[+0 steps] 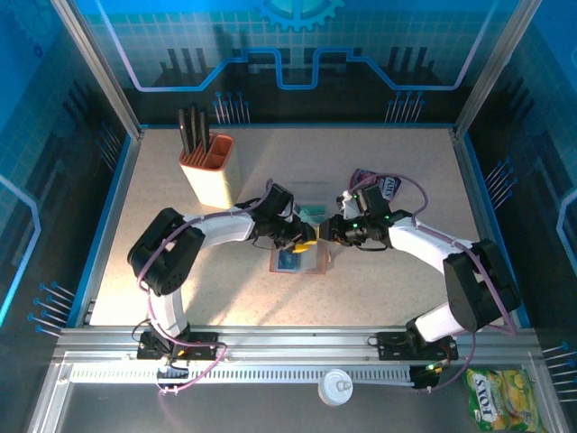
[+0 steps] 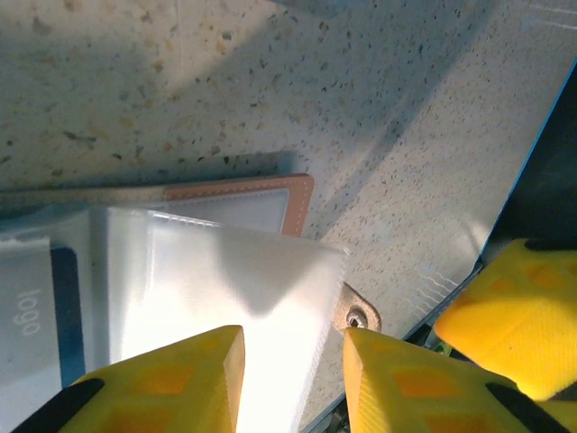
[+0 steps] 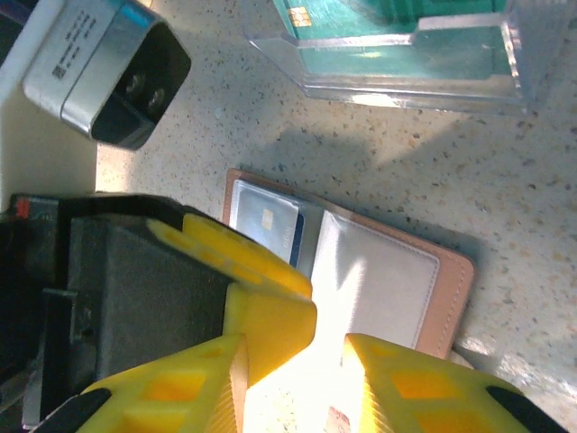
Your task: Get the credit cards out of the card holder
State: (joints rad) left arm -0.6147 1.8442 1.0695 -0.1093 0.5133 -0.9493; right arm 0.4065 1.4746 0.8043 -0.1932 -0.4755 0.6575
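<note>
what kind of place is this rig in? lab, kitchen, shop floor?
Likely an enclosed robot test cell, not a home: aluminium frame posts, blue circuit-print wall panels, and a speckled tabletop with left arm and right arm bolted to a rail.

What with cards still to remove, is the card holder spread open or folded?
Spread open: the card holder lies flat, inner pockets facing up.

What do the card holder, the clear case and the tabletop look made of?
Card holder: tan leather or imitation, matte, with a stitched-looking border. Its pockets look like glossy clear plastic, throwing glare. Case: rigid transparent plastic, contents visible through it. Tabletop: pale speckled stone-like surface, possibly laminate.
</note>
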